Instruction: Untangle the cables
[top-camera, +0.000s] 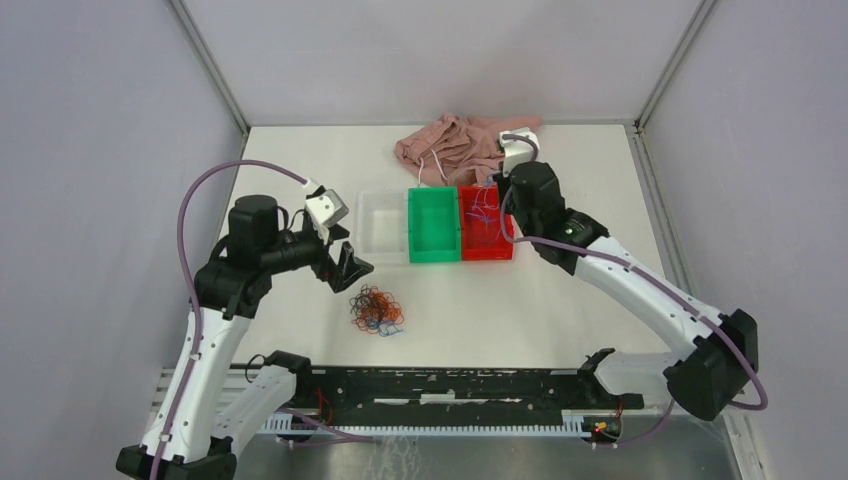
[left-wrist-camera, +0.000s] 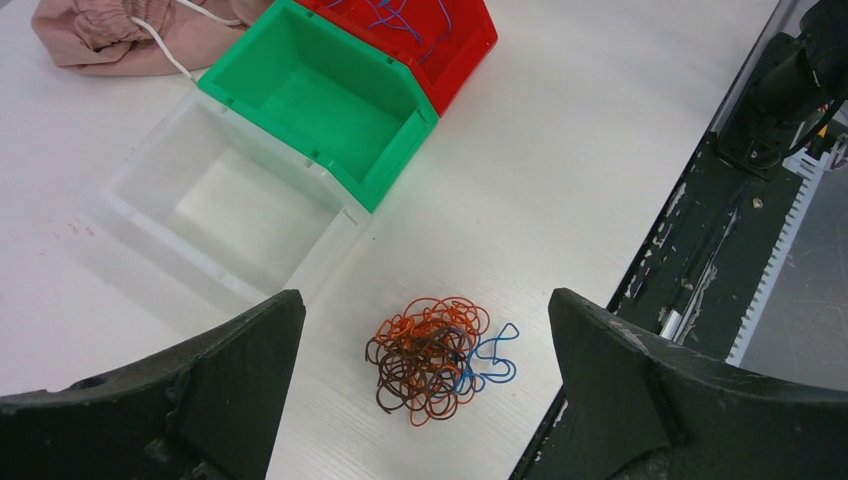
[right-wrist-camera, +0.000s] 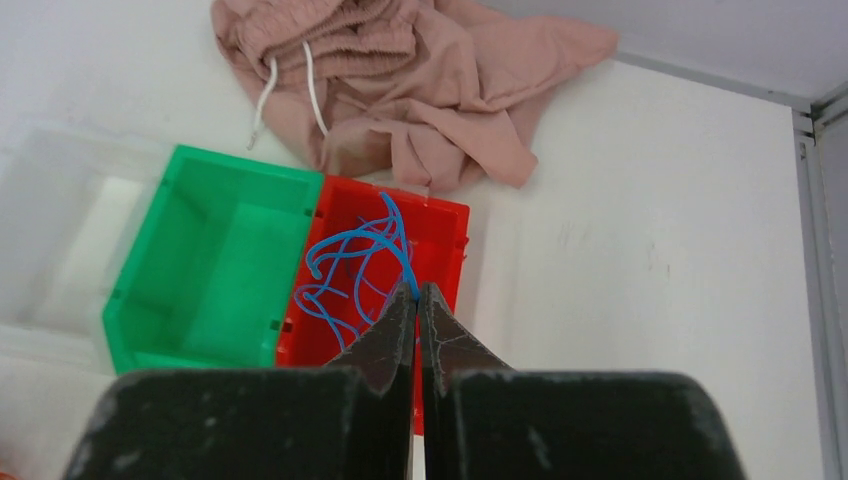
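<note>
From above, my left gripper (top-camera: 345, 270) hung spread wide, just beside the tangle of cables (top-camera: 377, 308) on the table (top-camera: 560, 300). My right gripper (top-camera: 490, 208) reached over the red bin (top-camera: 487, 252).

At my left wrist, the 2 fingers (left-wrist-camera: 230, 370) stood well apart, the tangle untouched beyond them.

At my right wrist, the tips were pressed together. 1 of the blue cables (right-wrist-camera: 350, 260) in the bin met them; whether pinched, I couldn't tell.

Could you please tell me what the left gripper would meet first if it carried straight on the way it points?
The left gripper would likely meet the tangle of cables on the table, framed between its open jaws; depth is unclear.
</note>
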